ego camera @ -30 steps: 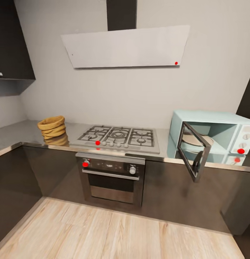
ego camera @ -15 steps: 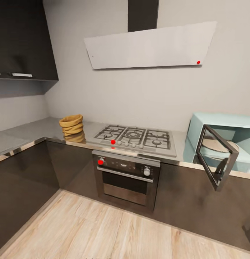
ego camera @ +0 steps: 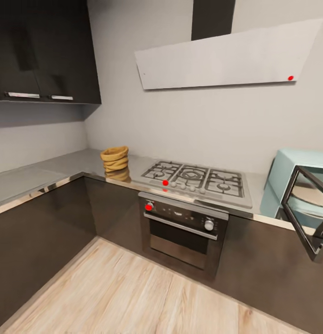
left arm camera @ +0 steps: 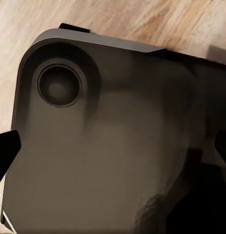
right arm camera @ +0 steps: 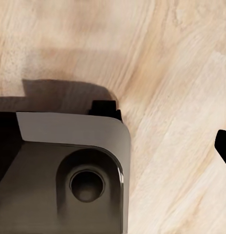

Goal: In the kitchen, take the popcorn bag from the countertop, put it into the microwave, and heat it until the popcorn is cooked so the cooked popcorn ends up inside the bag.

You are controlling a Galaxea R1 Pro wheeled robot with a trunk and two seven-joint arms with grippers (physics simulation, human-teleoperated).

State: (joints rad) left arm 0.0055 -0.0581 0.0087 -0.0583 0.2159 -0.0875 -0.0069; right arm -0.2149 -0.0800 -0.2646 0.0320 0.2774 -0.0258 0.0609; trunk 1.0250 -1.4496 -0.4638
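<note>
- From the head camera I see an L-shaped countertop (ego camera: 50,174) of grey brushed steel; it runs along the left wall and then along the far wall, with dark cabinet fronts under it.
- The floor (ego camera: 133,297) is pale wood planks, and dark wall cabinets (ego camera: 41,51) hang at the upper left.
- A gas hob (ego camera: 198,181) is set into the far run of counter, with a steel oven (ego camera: 182,234) below it and a slanted white hood (ego camera: 226,58) above.
- The popcorn bag (ego camera: 115,158) stands upright on the countertop just left of the hob, near the corner. I can make out its rolled rim, but not what is inside it.
- The microwave (ego camera: 291,169) sits at the far right, well apart from the bag, and is cut off by the picture edge. Its door (ego camera: 306,211) hangs open toward me, and I cannot make out the cavity clearly.
- My left wrist camera looks at a dark rounded part of the robot's base (left arm camera: 108,146) over the planks. Dark finger tips show at both edges, so the left gripper's fingers stand apart with nothing between them.
- My right wrist camera shows another corner of the base (right arm camera: 69,165) on wood floor. Dark finger tips show at both edges, the left one merging with the dark base, so that gripper is spread.
</note>
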